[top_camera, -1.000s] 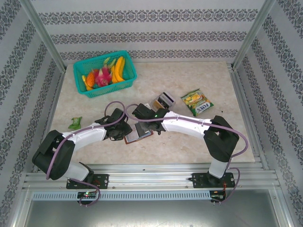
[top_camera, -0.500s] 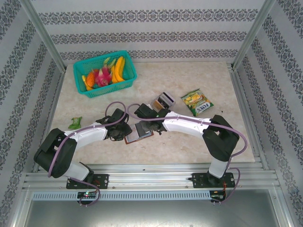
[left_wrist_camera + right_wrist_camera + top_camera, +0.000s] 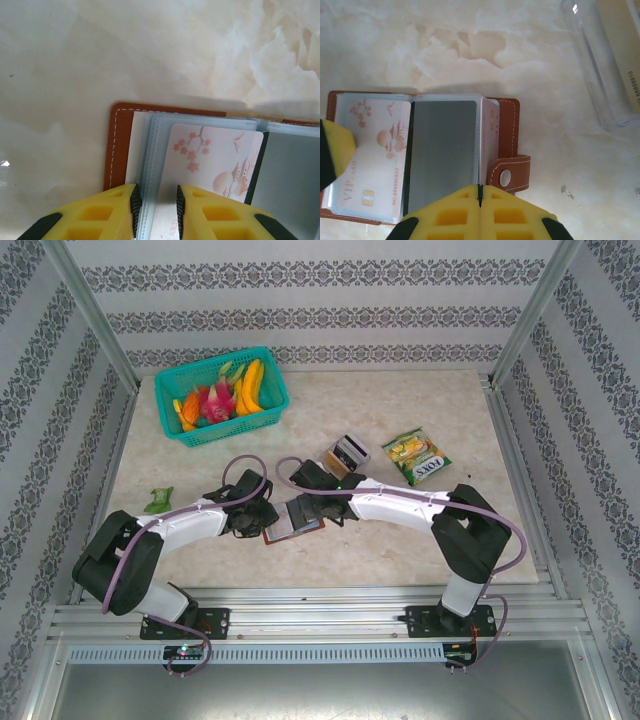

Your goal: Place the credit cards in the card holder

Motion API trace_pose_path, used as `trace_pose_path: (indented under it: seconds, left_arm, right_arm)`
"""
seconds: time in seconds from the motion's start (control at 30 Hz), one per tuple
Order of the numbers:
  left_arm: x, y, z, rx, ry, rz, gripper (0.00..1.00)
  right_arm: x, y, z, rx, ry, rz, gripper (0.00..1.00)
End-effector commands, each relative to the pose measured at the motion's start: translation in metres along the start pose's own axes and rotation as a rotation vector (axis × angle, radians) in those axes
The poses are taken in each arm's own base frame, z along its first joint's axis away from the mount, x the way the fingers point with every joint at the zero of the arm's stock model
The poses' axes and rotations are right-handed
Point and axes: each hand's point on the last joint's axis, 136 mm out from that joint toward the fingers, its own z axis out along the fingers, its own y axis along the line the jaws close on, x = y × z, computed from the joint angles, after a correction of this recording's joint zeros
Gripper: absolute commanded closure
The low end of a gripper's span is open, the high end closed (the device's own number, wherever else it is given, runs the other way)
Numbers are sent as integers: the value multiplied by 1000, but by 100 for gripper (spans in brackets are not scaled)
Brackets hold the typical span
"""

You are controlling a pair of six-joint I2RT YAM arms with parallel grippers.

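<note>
The brown card holder [image 3: 293, 522] lies open on the marble table between both arms. A whitish credit card [image 3: 210, 155] printed with pink blossoms sits in its left sleeve, and a dark grey credit card [image 3: 442, 150] lies beside it. My left gripper [image 3: 157, 192] is open by a narrow gap at the holder's left edge [image 3: 116, 145]. The stacked clear sleeves lie against one pad. My right gripper [image 3: 479, 187] is shut at the holder's near edge by the snap strap [image 3: 512, 172]. A clear sleeve's thin edge runs straight into the seam between its fingers.
A clear plastic box [image 3: 346, 453] with cards in it stands just beyond the holder. A green-yellow snack packet [image 3: 417, 457] lies to the right, a small green wrapper [image 3: 158, 500] to the left. A teal basket [image 3: 176, 425] of fruit stands at the back left.
My right wrist has shifted slightly to the right above the holder. The left gripper and the holder stay where they were.
</note>
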Motion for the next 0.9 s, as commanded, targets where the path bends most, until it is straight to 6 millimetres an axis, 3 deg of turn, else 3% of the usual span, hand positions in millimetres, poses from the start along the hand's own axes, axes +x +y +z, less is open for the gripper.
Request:
trace_pose_path:
  seconds: [0.0,0.23,0.87]
  left_arm:
    - [-1,7,6,-21,2,7,71]
    - [-1,5,7,-19,4,5,71]
    - [-1,5,6,-20,4,10,71]
  right_arm:
    - [-10,7,-18,-48,-37,38,100]
    - [-12,10,-21,-51,-19,21,100]
    - [-20,-8,-35,74,-37,9,100]
